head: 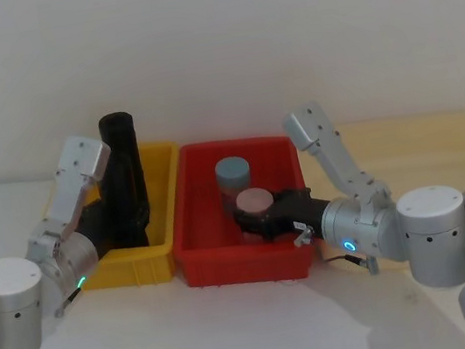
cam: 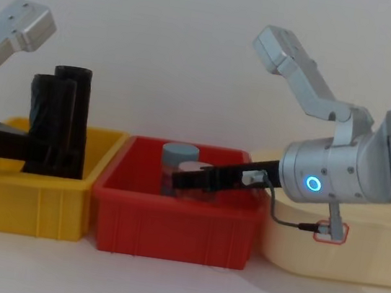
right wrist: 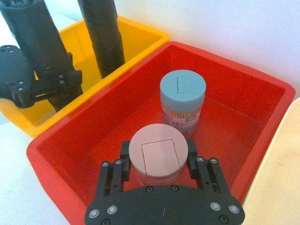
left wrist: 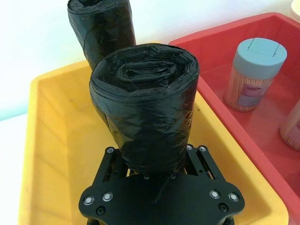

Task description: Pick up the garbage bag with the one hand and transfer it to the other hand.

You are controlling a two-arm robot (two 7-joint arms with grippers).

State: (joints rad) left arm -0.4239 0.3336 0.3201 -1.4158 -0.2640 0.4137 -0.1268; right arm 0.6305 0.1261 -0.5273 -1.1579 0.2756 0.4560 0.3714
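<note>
The garbage bag [left wrist: 145,108], a thick wrinkled black roll, stands upright in the yellow bin [left wrist: 51,140]. My left gripper [left wrist: 150,161], on the arm with the green ring, is shut around its lower part. The same hold shows from the side in the chest view, with the garbage bag [cam: 42,121] in the left gripper [cam: 31,151]. A slimmer black roll [left wrist: 101,28] stands just behind it. My right gripper [right wrist: 158,157], on the blue-ringed arm, reaches into the red bin [right wrist: 243,79], its fingers closed on the sides of a pink-lidded jar [right wrist: 158,152].
A blue-lidded jar [right wrist: 183,93] stands in the red bin just beyond the pink one. The two bins sit side by side, touching. A cream tray [cam: 354,263] lies to the right of the red bin. A white wall rises close behind.
</note>
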